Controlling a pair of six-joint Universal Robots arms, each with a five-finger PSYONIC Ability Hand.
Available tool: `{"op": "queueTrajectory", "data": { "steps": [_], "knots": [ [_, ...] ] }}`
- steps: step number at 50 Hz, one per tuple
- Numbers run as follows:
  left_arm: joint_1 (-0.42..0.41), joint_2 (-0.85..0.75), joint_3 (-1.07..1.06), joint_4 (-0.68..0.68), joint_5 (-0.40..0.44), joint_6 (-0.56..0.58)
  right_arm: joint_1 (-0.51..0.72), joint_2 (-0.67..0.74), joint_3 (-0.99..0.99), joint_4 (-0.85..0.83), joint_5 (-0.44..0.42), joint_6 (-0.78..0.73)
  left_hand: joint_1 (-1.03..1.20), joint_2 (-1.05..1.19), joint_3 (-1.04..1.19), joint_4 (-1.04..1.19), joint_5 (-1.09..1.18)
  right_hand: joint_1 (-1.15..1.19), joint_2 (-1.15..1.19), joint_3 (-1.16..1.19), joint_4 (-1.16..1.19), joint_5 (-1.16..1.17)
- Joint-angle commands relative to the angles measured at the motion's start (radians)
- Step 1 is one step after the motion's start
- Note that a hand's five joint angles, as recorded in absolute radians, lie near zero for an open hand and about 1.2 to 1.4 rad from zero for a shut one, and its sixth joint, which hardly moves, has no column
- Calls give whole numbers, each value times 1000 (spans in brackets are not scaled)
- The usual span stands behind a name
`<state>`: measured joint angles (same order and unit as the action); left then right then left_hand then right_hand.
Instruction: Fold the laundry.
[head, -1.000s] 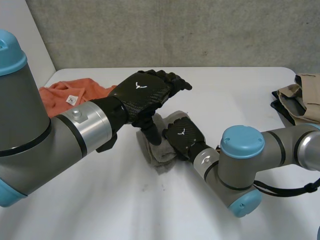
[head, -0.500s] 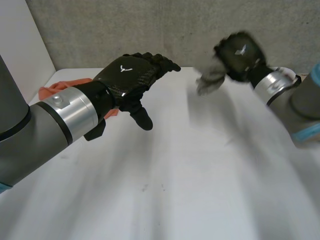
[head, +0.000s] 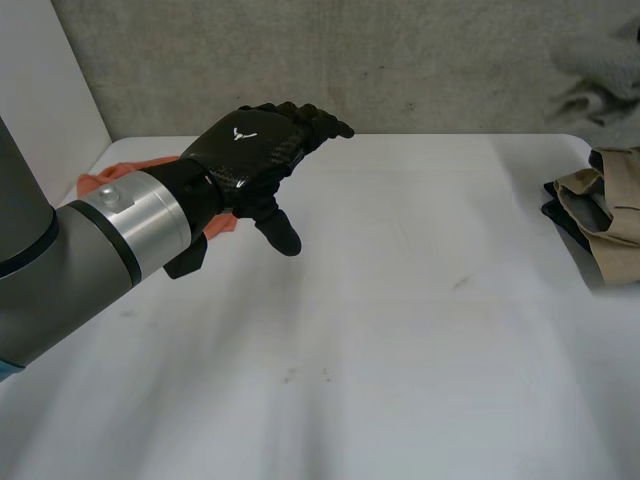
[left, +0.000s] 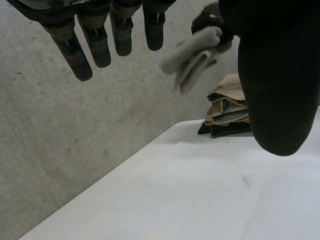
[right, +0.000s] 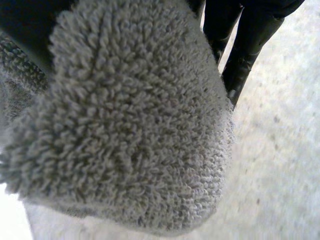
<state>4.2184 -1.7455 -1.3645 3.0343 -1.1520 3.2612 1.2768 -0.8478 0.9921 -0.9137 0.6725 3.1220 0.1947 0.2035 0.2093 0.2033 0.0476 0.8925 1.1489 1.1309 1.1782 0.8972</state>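
Observation:
My left hand (head: 250, 155) hovers open above the left half of the white table (head: 400, 350), fingers straight and thumb pointing down. Its straight fingers (left: 95, 40) hold nothing in the left wrist view. My right hand (left: 206, 21) is raised high at the far right, shut on a small folded grey terry towel (left: 192, 57). That towel (head: 600, 70) is a blur above the table's right end. In the right wrist view the towel (right: 130, 125) bulges out of my right hand (right: 250, 35), whose fingers curl round it.
A stack of folded beige and dark clothes (head: 605, 215) sits at the table's right edge, below the raised towel; the same stack (left: 227, 112) appears in the left wrist view. An orange garment (head: 110, 185) lies crumpled at the back left, behind my left arm.
My right hand has lifted the grey towel off the middle of the table and swung it up to the far right. My left hand has drawn back slightly to the left, still open.

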Motion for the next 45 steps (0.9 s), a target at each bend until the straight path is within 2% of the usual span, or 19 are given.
{"op": "queueTrajectory", "data": {
  "steps": [1,9,17,35,45],
  "knots": [
    [0,-5,-2,0,-2,0,-72,102,25,-57,-85,4,33,25,19,25,6,504,247,265,218,325],
    [0,-12,-2,1,-3,0,-166,145,77,-114,-149,27,33,25,19,25,6,504,247,265,218,325],
    [2,-14,-10,1,-3,0,-243,118,126,-120,-192,47,33,25,19,25,6,504,247,265,218,325],
    [2,-17,-13,15,-3,0,-274,15,140,-111,-194,124,36,28,22,28,9,504,247,265,218,325],
    [2,-19,-15,17,-3,0,-275,72,163,-111,-206,115,36,28,22,28,9,504,247,265,218,325]
  ]
}}
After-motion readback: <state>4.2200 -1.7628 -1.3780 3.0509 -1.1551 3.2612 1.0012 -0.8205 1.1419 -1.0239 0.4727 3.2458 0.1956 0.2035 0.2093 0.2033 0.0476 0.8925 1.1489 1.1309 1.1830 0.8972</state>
